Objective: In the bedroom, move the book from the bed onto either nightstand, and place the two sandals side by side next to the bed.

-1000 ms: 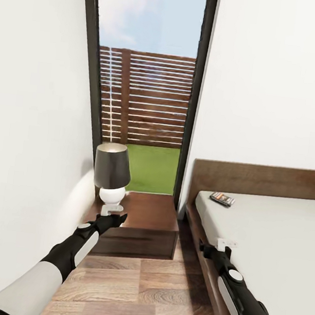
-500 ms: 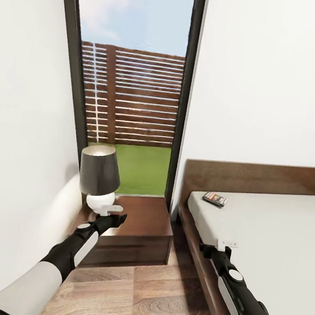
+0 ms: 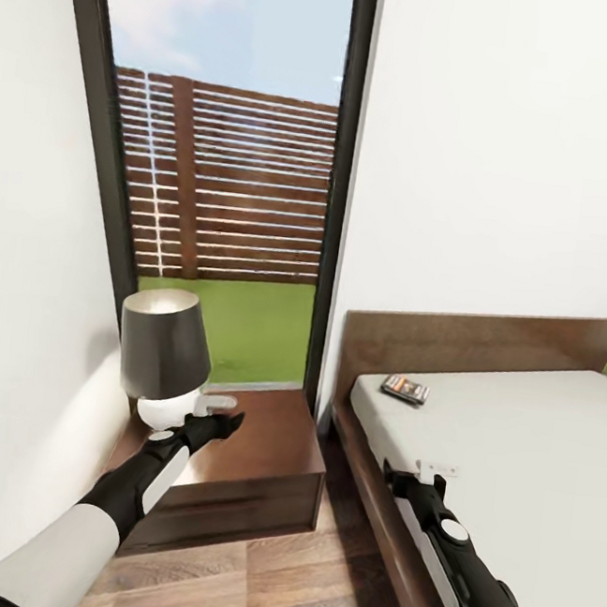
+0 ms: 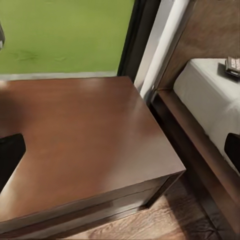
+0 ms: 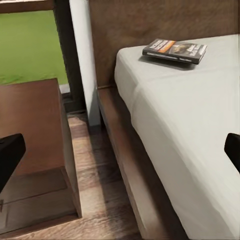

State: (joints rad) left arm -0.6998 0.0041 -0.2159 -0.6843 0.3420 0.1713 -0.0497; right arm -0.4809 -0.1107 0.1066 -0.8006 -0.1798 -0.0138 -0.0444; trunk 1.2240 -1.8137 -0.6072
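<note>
The book (image 3: 404,389) lies flat on the bed (image 3: 514,441), at the mattress corner close to the headboard; the right wrist view shows the book (image 5: 175,50) well ahead of my fingers. My right gripper (image 3: 436,470) is open over the bed's near side edge, holding nothing. The nightstand (image 3: 249,448) stands between the wall and the bed, under the window. Above its top, my left gripper (image 3: 225,410) is open and empty, beside the lamp base. The left wrist view looks down on the nightstand (image 4: 85,135), with the book (image 4: 232,66) far off. The sandals are out of view.
A lamp (image 3: 164,349) with a dark shade and white base stands on the nightstand's left part. A white wall (image 3: 20,309) runs close along my left arm. A narrow strip of wood floor (image 3: 309,587) lies between nightstand and bed frame.
The whole picture has shifted left and things look a little nearer, so the camera has moved. Both arms keep the same pose in the picture, and both grippers stay open.
</note>
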